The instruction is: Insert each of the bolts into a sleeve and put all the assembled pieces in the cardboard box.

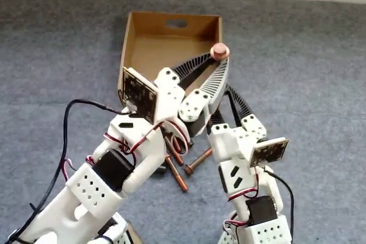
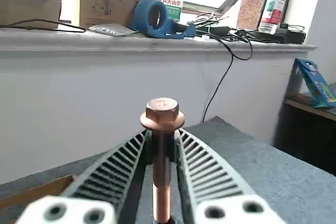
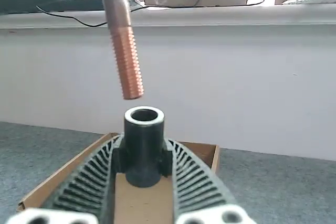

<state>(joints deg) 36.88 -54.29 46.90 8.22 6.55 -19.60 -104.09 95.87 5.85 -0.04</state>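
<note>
- Left pincer (image 2: 163, 134) clenches the bolt (image 2: 162, 114) below its head.
- Right pincer (image 3: 144, 140) grasps the sleeve (image 3: 143, 129), bolt tip just above it.
- Both at the cardboard box's (image 1: 127, 44) 3 o'clock wall.

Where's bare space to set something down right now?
Free: carpet left of the cardboard box; carpet right of the box and right arm; the visible box floor. Crowded: between left arm and right arm, where loose bolts lie.
</note>
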